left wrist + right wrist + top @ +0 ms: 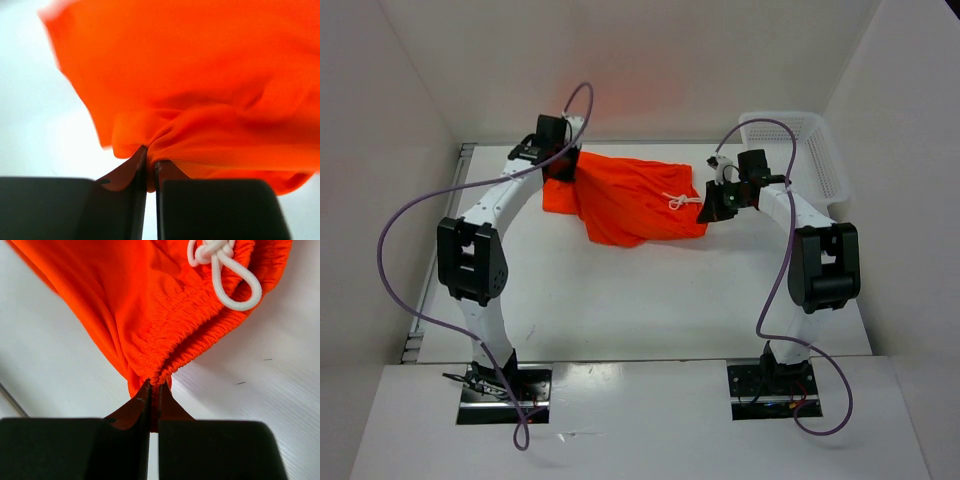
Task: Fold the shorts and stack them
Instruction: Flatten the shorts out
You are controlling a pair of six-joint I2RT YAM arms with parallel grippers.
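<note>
The left gripper (150, 167) pinches a fold of the shorts (210, 75) between its pressed fingers. The right gripper (154, 390) clamps the waistband (190, 335), and the drawstring (210, 251) lies beyond its fingertips, to the right.

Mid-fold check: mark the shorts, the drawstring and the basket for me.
shorts (625, 205), top external view, on the middle of the orange fabric.
drawstring (212, 251), right wrist view, on the white knot at the waistband.
basket (830, 160), top external view, on its right mesh wall.
</note>
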